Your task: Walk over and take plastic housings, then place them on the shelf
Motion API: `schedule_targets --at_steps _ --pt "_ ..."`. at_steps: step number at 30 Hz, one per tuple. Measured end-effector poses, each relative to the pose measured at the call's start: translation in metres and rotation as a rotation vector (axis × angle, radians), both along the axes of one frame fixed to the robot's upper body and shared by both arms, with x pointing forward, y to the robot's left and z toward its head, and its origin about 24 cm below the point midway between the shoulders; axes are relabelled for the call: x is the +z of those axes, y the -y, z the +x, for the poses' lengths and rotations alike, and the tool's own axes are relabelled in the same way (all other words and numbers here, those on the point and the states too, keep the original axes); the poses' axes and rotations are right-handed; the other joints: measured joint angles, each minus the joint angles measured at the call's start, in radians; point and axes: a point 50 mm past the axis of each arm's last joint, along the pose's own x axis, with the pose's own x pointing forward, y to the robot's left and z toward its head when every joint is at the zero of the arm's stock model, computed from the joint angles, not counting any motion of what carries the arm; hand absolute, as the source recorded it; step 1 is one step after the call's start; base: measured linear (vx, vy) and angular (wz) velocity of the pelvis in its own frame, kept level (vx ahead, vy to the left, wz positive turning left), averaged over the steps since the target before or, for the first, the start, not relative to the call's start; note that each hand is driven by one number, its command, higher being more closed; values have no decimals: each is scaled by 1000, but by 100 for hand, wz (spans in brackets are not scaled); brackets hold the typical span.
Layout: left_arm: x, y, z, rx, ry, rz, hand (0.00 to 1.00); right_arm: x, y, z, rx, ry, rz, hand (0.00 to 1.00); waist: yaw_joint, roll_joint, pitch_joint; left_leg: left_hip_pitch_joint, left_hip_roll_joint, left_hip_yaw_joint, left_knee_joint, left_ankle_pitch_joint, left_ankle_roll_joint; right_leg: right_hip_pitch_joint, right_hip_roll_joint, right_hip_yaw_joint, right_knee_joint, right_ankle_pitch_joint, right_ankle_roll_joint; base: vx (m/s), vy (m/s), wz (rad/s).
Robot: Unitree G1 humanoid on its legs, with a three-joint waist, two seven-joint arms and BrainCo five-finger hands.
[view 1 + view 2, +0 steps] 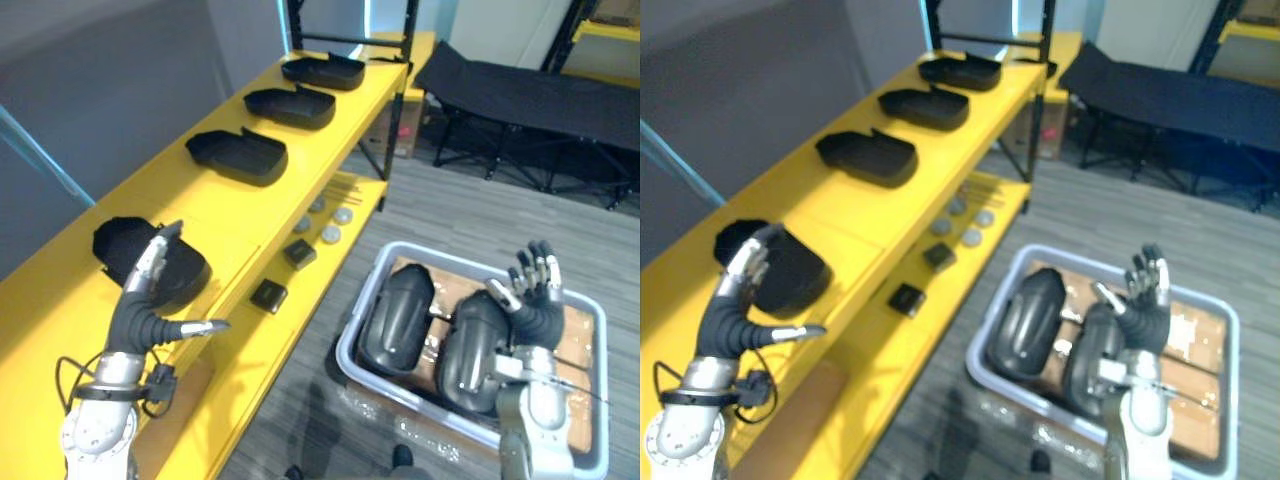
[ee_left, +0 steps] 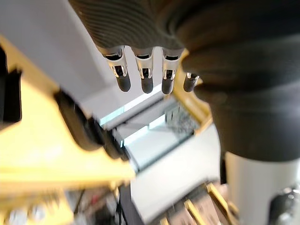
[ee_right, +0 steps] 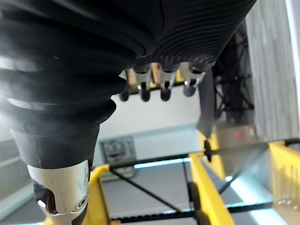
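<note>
1. Four black plastic housings (image 1: 238, 155) sit in a row along the top of a yellow shelf (image 1: 225, 215) on the robot's left. The row runs away from the robot.
2. The left hand (image 1: 148, 270) is raised clear of the nearest shelf housing (image 1: 188, 272). Its fingers are straight and relaxed, and the thumb sticks out to the side. It grips nothing.
3. Two more housings lie side by side in a grey bin (image 1: 350, 365) on the floor to the robot's right: the left bin housing (image 1: 397, 318) and the right bin housing (image 1: 468, 350).
4. The right hand (image 1: 535, 295) is raised just beside the right bin housing, on its right. Its fingers are spread wide and point upward. It holds nothing.
5. Both bin housings lie domed side up. Each long axis runs from the bin's near rim toward its far rim, roughly in line with the right forearm.
6. The nearest shelf housing looks set down, so the next pick is probably from the bin.
7. The right hand is far nearer the bin. The right bin housing lies below and to the left of its fingers, so that hand would likely have to tip down and close across the narrow width.
8. Small round discs (image 1: 331, 235) and small dark blocks (image 1: 268, 295) lie on the lower shelf level.
</note>
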Motion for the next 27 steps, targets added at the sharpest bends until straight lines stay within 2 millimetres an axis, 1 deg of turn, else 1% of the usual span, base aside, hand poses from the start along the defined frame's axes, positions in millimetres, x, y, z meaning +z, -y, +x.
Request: schedule_targets --at_steps 6,11,12,14,15,18,19,23,27 --pt "-12 1 3 -78 -106 -63 100 0 0 0 13 -4 -11 0 12 -2 3 -1 -1 -2 10 -11 2 3 -2 0 0 0 0 11 4 0" --pt "-21 -2 4 -93 -180 -98 100 -1 0 -1 33 -18 -19 0 13 4 7 -1 -2 -2 12 -12 2 4 -4 0 0 0 0 0 0 0" --pt "-26 -3 4 -96 -213 -139 100 -4 1 -3 32 -31 -19 0 13 5 7 -1 -2 -2 12 -12 1 4 -4 0 0 0 0 0 0 0" --pt "-39 -2 4 -93 -284 -168 100 -8 1 -7 30 -52 -19 0 13 5 8 -1 -1 -2 12 -12 1 3 -4 1 0 0 0 0 0 0" --pt "-42 -3 4 -88 -301 -175 100 -8 1 -7 30 -56 -19 0 13 5 8 -1 -1 -1 12 -12 1 3 -4 1 0 0 0 0 0 0" --pt "-57 -8 5 -38 -375 -211 100 -10 2 -9 29 -66 -19 0 11 5 8 -1 -2 1 12 -12 1 1 -3 3 0 0 0 0 0 0" --pt "-64 -7 6 -24 -400 -228 100 -11 1 -10 31 -71 -18 0 11 4 8 -1 -2 2 12 -12 1 0 -3 3 0 0 0 0 0 0" --pt "-83 0 8 8 -474 -325 100 -16 -4 -11 54 -91 -10 0 9 2 10 -1 -2 2 12 -12 1 -2 -3 4 0 0 0 0 0 0" --pt "-103 16 10 35 -539 -441 100 -22 -11 -11 81 -117 3 0 8 -5 16 -1 -2 3 12 -12 1 -3 -3 6 0 0 0 0 0 0"
